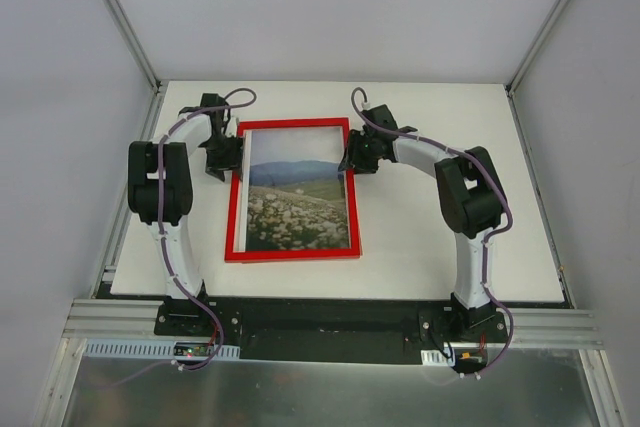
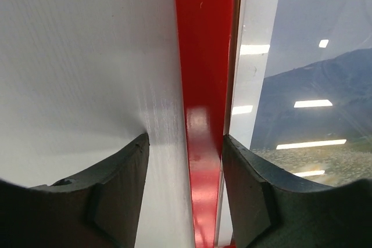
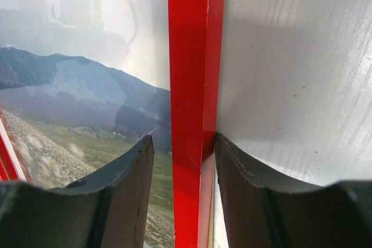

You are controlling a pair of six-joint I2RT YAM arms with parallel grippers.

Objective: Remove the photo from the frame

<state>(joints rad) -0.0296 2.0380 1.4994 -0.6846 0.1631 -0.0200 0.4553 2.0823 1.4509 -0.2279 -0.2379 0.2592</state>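
Note:
The red frame lies on the white table with the landscape photo showing behind its clear pane. My left gripper is at the frame's left rail near the far end. In the left wrist view the gripper is open and straddles the red rail, with the photo to the right. My right gripper is at the right rail. In the right wrist view the gripper is open astride the rail, its outer finger against the rail's side, with the photo to the left.
Grey enclosure walls stand around the table on the left, right and far sides. The arm bases sit on a black rail at the near edge. Bare white tabletop lies on both sides of the frame.

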